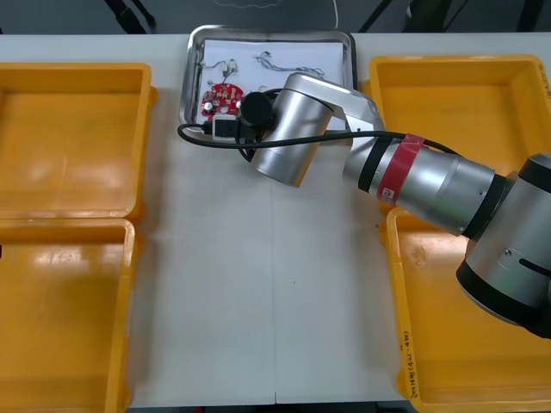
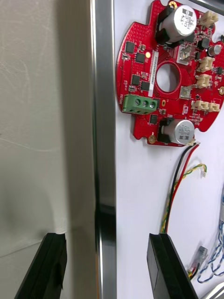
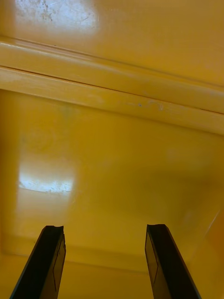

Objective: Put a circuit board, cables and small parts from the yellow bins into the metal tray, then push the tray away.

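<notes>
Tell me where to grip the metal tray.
Grip the metal tray by its raised rim beside the circuit board, from above. It is a narrow lip that fits between the fingers; the right hand, open, straddles it, one finger over the table, one over the white inside. The left hand hovers over a yellow bin.

An electronics workshop: yellow bins (image 1: 69, 129) flank a metal tray (image 1: 186, 77) on a light table (image 1: 258, 301).
</notes>
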`<state>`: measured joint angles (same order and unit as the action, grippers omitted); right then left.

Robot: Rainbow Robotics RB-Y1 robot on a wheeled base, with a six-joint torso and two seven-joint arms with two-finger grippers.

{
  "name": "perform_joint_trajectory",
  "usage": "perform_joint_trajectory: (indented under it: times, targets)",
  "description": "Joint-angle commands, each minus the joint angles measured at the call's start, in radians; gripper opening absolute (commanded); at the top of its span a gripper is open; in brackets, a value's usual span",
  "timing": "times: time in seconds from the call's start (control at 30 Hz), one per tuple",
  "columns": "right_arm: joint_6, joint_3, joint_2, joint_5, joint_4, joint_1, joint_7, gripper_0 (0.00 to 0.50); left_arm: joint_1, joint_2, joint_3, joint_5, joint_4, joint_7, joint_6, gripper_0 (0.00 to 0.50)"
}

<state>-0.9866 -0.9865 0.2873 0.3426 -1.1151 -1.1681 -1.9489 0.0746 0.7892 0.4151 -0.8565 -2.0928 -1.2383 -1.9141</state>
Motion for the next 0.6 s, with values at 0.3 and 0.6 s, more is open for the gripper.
perform_joint_trajectory:
  times: [0.3,0.6]
  targets:
    - [-0.078,0.022,0.041,0.090,-0.131,-0.059,-0.044,0.500,-0.021,0.047,0.007,-0.004,-0.021,-0.102,-0.006,0.500]
    - [-0.201,0.034,0.104,0.105,-0.290,-0.059,-0.024,0.500,-0.021,0.047,0.007,-0.004,-0.021,-0.102,-0.006,0.500]
